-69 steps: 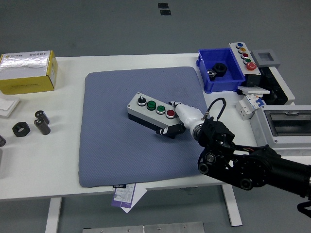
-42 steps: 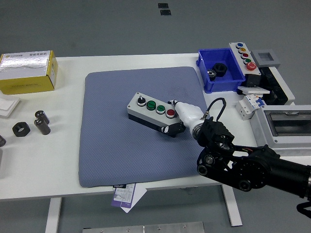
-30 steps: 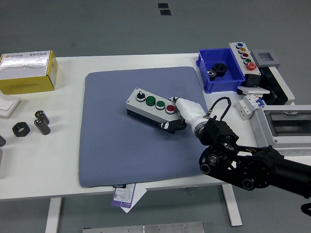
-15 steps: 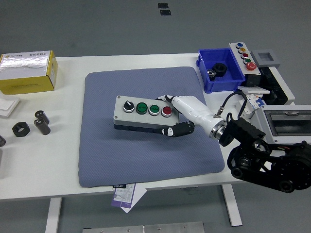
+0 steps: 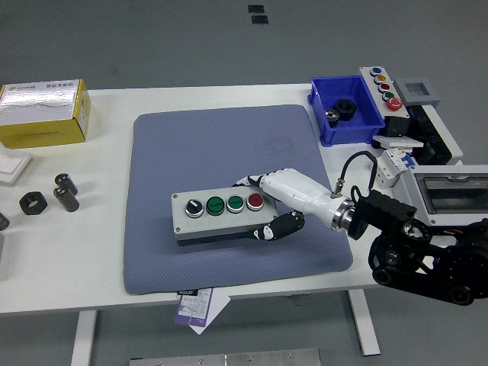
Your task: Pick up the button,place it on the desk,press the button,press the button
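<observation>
We take the grey rectangular push-button control box [image 5: 217, 216] to be a rigid plastic case, fairly light but bulky, with smooth hard walls that could slip in a loose hold; in our judgement it is best taken across its short end, thumb on one long side and fingers on the other, well clear of the knob and caps on top. That is how our right hand [image 5: 268, 207] has it: the white-shelled palm lies against the box's right end, slim fingers [image 5: 245, 182] reach along the far side and the dark thumb [image 5: 271, 229] presses the near side, so the hand is clasped around the box. The box sits over the lower middle of the blue-grey padded mat [image 5: 229, 145] on the white worktop [image 5: 107, 252], its black selector knob [image 5: 194, 207], two green buttons [image 5: 216, 204] and red button [image 5: 254, 201] facing up; we cannot tell whether its base touches the mat. Our right forearm enters from the lower right, wrist stretched leftward and low. Our left arm is out of sight.
</observation>
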Motion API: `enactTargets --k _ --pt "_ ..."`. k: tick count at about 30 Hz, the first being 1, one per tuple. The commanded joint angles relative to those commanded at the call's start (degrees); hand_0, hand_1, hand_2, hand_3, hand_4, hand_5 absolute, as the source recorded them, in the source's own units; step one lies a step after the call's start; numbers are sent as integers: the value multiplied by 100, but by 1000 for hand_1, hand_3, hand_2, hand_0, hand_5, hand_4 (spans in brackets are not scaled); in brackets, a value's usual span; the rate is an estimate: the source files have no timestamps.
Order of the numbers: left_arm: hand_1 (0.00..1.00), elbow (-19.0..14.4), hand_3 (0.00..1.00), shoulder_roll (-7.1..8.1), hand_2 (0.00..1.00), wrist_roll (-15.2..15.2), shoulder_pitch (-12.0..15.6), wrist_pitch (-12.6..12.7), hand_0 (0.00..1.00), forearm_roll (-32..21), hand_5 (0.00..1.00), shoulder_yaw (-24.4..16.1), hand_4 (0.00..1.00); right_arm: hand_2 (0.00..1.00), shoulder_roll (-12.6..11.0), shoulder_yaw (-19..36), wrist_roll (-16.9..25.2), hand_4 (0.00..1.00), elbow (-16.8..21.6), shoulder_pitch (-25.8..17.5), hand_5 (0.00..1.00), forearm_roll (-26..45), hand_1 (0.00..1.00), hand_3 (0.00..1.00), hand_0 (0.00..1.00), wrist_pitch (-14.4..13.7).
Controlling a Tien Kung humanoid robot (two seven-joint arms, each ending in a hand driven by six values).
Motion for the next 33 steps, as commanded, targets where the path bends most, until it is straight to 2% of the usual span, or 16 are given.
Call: enactTargets --k 4,5,10,11,16,17,27,33 --pt "632 -1 602 -13 555 0 2 -2 690 1 218 -2 666 655 3 -10 -65 193 -60 -102 2 391 664 660 671 135" --pt "632 -2 603 -15 555 0 1 -2 691 9 219 -9 667 727 6 -14 -62 105 -78 -133 2 509 690 727 703 153" --pt "632 -3 603 -17 555 -1 -3 -1 691 26 219 -28 667 727 18 -77 -14 105 -135 -241 2 774 690 727 703 76" --pt "632 -2 603 -15 556 -1 -4 -1 690 27 218 -31 668 779 19 -78 -13 122 -140 -244 162 783 743 786 765 75" --pt "632 -3 603 -11 556 -3 -11 0 690 48 218 -48 668 779 41 -66 -19 122 -158 -227 162 782 743 786 765 118" --pt "631 -4 603 -12 556 -3 -13 -1 690 53 221 -51 669 855 47 -65 -21 99 -161 -221 213 774 810 903 856 126" --pt "632 -4 603 -6 556 -1 -2 0 690 36 220 -30 669 860 33 -61 -26 98 -142 -233 227 833 821 915 875 121" --pt "632 -7 603 -1 556 -2 -15 0 690 56 219 -24 670 861 -56 -111 19 102 -75 -222 225 1039 823 916 877 50"
